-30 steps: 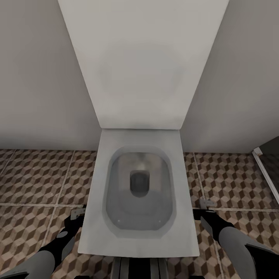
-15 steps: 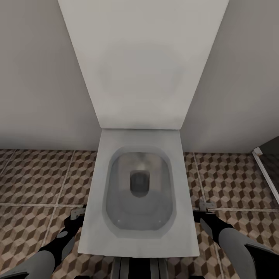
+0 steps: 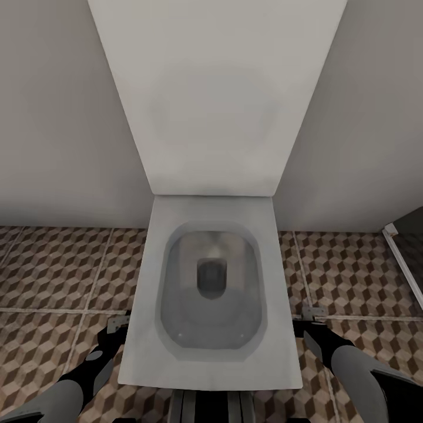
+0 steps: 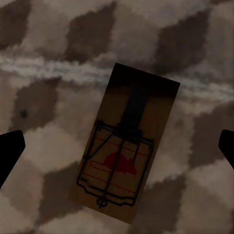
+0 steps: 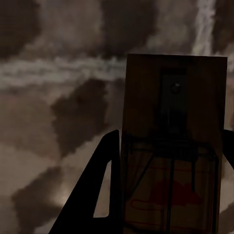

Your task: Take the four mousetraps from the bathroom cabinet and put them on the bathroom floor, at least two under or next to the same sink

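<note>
We face a pale grey wall [image 3: 59, 117] with a white square toilet [image 3: 211, 282] against it, its flat lid [image 3: 214, 94] raised upright. Around the toilet spreads the bathroom floor [image 3: 59, 270] of large square tiles printed with brown, beige and white cubes and pale grout lines. Our two black-and-grey arms reach down on either side of the bowl: the left gripper [image 3: 119, 322] hangs just beside its left edge, the right gripper [image 3: 314, 311] just beside its right edge.

In the left wrist view, a small flat dark-brown wooden mousetrap [image 4: 126, 146] with a wire frame and a red mouse print lies on the tiles across a grout line, between the left fingers [image 4: 9, 148], which stand wide apart and clear of it.

In the right wrist view, a second brown mousetrap [image 5: 173, 146] sits between the right fingers [image 5: 105, 190], gripped and held above the tiles.
</note>
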Controlling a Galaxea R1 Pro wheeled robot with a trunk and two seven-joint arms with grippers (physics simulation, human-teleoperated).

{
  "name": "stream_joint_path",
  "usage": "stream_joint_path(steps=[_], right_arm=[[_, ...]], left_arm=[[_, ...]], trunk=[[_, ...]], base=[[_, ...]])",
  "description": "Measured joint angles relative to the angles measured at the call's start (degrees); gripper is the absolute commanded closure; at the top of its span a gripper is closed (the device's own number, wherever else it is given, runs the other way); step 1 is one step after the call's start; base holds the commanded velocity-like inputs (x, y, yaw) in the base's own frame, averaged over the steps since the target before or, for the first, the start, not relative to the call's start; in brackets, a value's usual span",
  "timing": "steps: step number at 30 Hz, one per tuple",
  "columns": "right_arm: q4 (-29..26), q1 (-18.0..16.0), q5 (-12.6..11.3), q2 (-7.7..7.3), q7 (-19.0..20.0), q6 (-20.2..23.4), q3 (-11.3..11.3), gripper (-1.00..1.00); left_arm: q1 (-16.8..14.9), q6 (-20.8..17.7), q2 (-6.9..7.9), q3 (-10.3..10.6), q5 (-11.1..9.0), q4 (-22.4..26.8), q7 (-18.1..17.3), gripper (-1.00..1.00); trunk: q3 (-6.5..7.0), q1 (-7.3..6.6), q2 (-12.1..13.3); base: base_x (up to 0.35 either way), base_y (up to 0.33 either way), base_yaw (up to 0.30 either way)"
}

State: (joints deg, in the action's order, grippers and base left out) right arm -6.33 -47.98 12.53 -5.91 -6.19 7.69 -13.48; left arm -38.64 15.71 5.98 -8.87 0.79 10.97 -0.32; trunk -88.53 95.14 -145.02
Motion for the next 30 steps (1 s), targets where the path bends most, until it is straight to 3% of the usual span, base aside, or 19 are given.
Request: stream_joint_path(steps=[30], right_arm=[[0.0,0.0,0.3,0.26,0.1,0.1,0.2,1.00]], left_arm=[[0.0,0.0,-0.02,0.0,0.0,-0.1,0.0,-1.00]], trunk=[[0.00,0.00,0.0]], base=[[0.000,0.000,0.000]])
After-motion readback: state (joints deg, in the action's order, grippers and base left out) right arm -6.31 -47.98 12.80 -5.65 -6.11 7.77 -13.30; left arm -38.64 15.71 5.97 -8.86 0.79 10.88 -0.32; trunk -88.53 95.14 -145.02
